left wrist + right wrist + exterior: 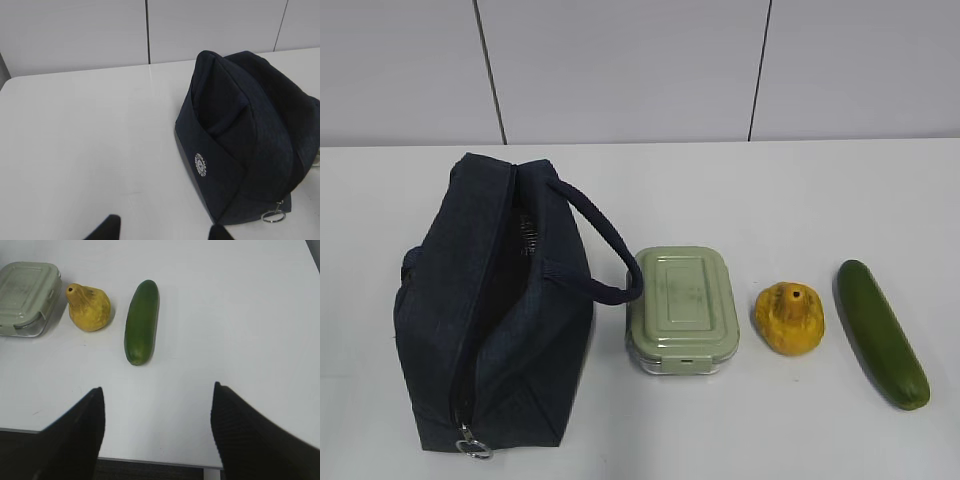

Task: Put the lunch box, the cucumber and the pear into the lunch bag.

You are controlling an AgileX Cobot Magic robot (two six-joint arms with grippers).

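Note:
The dark navy lunch bag (495, 300) stands at the left of the table, its top zipper open, with a metal ring pull (473, 447) at the near end. It also shows in the left wrist view (250, 135). The sage-green lunch box (682, 308), the yellow pear (789, 317) and the dark green cucumber (881, 332) lie in a row to the bag's right. In the right wrist view the lunch box (25, 297), pear (90, 307) and cucumber (141, 322) lie ahead. My left gripper (165, 227) is open and empty, left of the bag. My right gripper (157, 395) is open and empty, at the table's near edge. Neither gripper shows in the exterior view.
The white table (800, 200) meets a pale panelled wall (620, 70) at the back. The bag's loop handle (605, 250) arches toward the lunch box. The table's front edge (150, 460) lies under my right gripper.

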